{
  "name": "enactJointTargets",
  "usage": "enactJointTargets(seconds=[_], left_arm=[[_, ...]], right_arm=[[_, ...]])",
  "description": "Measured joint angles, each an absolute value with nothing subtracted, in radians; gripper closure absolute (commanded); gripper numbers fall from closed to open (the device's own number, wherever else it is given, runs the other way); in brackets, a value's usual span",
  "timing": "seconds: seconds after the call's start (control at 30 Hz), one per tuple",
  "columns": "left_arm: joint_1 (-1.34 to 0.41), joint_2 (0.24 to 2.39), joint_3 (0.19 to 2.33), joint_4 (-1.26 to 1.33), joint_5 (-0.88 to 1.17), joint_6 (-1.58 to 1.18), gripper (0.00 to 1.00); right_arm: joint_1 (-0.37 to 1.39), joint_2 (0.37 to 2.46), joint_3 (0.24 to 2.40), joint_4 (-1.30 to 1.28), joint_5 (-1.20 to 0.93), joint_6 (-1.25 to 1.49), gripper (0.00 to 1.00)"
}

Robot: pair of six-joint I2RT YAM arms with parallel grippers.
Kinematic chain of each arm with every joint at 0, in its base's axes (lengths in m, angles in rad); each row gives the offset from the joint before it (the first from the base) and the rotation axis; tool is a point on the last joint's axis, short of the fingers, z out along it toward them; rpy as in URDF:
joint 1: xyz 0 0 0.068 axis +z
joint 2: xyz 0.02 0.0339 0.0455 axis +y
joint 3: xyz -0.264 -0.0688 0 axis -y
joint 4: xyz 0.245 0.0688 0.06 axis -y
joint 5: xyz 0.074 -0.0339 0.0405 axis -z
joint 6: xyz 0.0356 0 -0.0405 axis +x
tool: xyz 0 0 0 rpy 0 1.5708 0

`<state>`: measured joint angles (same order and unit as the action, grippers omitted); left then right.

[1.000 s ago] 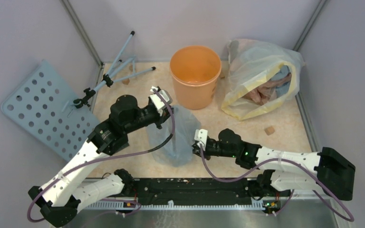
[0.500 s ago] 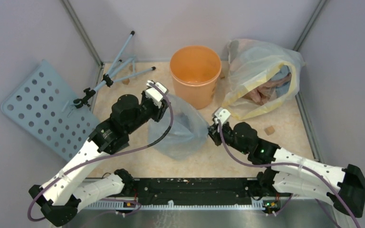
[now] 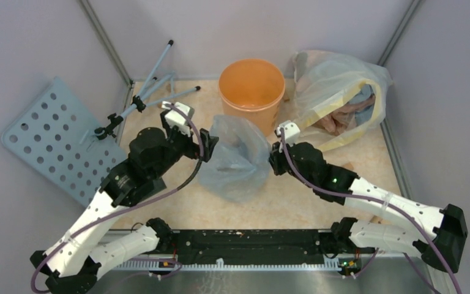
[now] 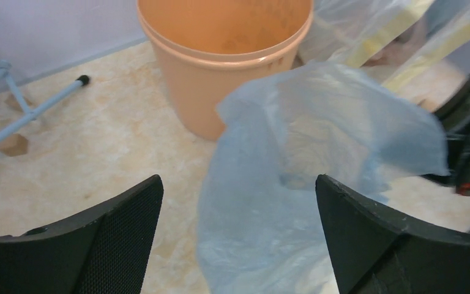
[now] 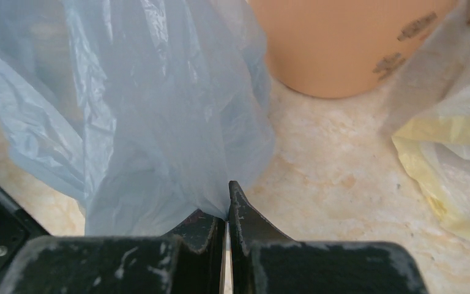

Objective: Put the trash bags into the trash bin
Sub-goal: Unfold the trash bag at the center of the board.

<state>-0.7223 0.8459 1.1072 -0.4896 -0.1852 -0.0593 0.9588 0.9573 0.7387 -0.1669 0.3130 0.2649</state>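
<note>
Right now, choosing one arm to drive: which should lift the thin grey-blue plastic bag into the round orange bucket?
Right: the right gripper is shut on the bag beside the bucket; left gripper stands open.

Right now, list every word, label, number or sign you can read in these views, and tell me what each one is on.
Trash bin: two dark marks on its side wall, too blurred to read.
Trash bag: no lettering can be made out.
Clear yellow-edged bag: no print visible.
Nothing else in any view carries readable text.
</note>
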Motion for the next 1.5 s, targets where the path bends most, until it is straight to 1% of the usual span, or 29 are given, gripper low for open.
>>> enactJointTargets(seconds=[0.17,0.33,0.5,0.63,0.83,0.87,0.93,0.97,1.0,1.03,1.13,1.3,1.5], left_arm=[[-0.723,0.717,1.110,-0.505,-0.124,-0.236,0.02],[-0.722,0.534,1.040,-0.525,-0.119,-0.430,0.02],[-0.722,0.443,0.950,-0.525,-0.097,-0.577,0.01],[-0.722,0.417,0.839,-0.572,-0.181,-0.643,0.01],[-0.722,0.441,0.792,-0.598,-0.361,-0.610,0.02],[-0.722,0.451,0.789,-0.583,-0.386,-0.584,0.04],[-0.722,0.477,0.788,-0.550,-0.411,-0.528,0.16],[-0.722,0.491,0.788,-0.535,-0.418,-0.500,0.21],[-0.722,0.509,0.788,-0.520,-0.425,-0.471,0.21],[-0.722,0.529,0.787,-0.507,-0.433,-0.442,0.18],[-0.722,0.587,0.776,-0.473,-0.443,-0.379,0.02],[-0.722,0.615,0.770,-0.440,-0.381,-0.326,0.01],[-0.722,0.534,0.755,-0.333,-0.270,-0.267,0.01]], right_arm=[[0.985,1.041,0.869,-0.162,0.272,0.284,1.00],[1.099,1.120,0.945,-0.126,0.299,0.273,1.00],[1.147,1.208,0.985,-0.088,0.316,0.262,1.00],[1.152,1.243,0.990,-0.070,0.317,0.256,1.00],[1.169,1.253,1.000,-0.067,0.318,0.241,1.00],[1.170,1.253,1.000,-0.066,0.318,0.239,1.00],[1.170,1.253,1.001,-0.066,0.318,0.236,1.00],[1.170,1.253,1.000,-0.066,0.318,0.236,1.00],[1.170,1.252,1.000,-0.066,0.319,0.235,1.00],[1.170,1.252,1.000,-0.066,0.319,0.234,1.00],[1.170,1.250,1.000,-0.067,0.327,0.226,1.00],[1.170,1.235,0.995,-0.065,0.340,0.212,1.00],[1.170,1.235,0.995,-0.056,0.337,0.201,1.00]])
